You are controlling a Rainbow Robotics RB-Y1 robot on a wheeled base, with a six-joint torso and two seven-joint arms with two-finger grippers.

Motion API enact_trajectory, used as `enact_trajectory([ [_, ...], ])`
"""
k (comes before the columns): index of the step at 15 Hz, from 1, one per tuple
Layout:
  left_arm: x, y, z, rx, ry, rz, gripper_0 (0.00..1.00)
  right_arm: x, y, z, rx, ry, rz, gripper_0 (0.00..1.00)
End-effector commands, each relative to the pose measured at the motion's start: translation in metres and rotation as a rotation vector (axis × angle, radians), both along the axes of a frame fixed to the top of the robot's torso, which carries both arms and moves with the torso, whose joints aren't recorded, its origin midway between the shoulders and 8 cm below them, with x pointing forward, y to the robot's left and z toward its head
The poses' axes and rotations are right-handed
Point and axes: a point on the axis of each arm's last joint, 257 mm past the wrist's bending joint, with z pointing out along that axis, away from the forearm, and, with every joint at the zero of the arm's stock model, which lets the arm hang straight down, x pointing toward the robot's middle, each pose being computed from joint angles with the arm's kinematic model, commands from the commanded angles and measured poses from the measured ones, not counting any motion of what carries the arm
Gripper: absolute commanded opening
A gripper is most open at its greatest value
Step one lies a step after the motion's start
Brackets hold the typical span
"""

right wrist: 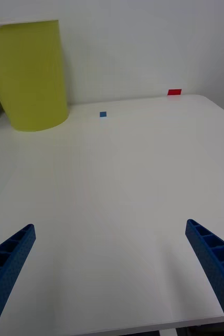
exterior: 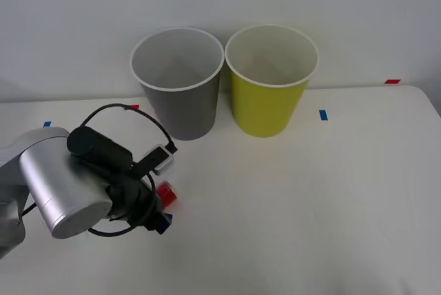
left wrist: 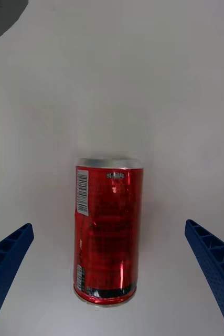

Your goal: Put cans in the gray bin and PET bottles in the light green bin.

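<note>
Left gripper [left wrist: 112, 278] low over can [left wrist: 107, 231], jaws spread

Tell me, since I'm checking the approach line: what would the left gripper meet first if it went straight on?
Most likely the red can, lying between the open left gripper's fingers.

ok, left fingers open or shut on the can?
Open. In the left wrist view the blue fingers sit wide apart at both corners, with the red can lying on the table between them, untouched.
</note>
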Motion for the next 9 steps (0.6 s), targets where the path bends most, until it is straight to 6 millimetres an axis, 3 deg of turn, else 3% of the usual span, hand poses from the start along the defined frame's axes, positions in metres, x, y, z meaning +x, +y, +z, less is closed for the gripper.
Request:
enact_trajectory([
  [1, 0.005, -0.006, -0.002, 0.014, 0.027, 0.012, 1.00, 0.000, 0.000, 0.000, 0.000, 0.000, 0.000, 1.00],
  [6, 0.010, -0.014, -0.010, 0.021, 0.083, 0.040, 1.00, 0.000, 0.000, 0.000, 0.000, 0.000, 0.000, 1.00],
  [9, 0.004, -0.011, -0.018, 0.038, 0.116, 0.043, 1.00, 0.000, 0.000, 0.000, 0.000, 0.000, 0.000, 1.00],
])
